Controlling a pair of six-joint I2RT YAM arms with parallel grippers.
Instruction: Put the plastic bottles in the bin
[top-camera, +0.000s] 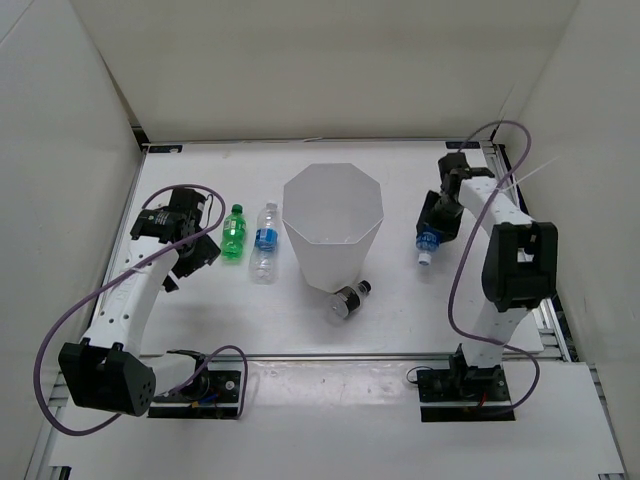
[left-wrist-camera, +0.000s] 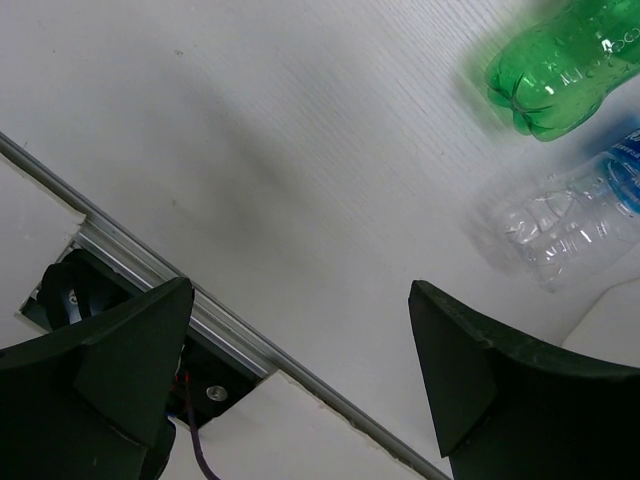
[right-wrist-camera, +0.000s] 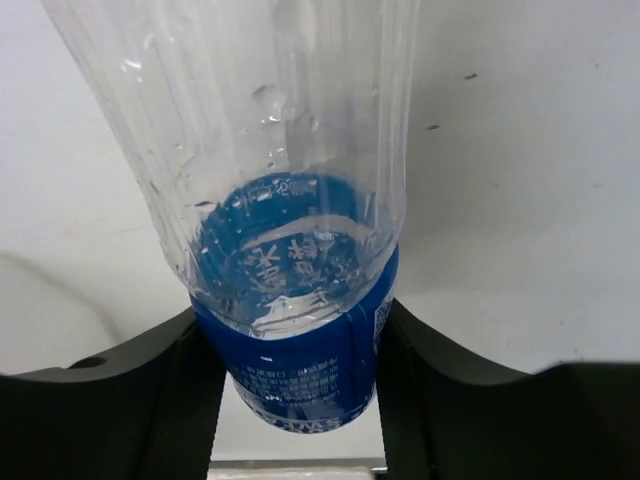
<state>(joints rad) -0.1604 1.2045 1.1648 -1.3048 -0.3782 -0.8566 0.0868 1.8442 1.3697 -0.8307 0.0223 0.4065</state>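
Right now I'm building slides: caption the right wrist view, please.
Right tool gripping a clear blue-labelled bottle at its label, white table beyond.

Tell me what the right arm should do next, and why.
Probably swing the right claw to its left until it is above the white bin, ready to release. Its jaws grip a blue-labelled clear bottle, which hangs cap-down beside the bin and not over its opening.
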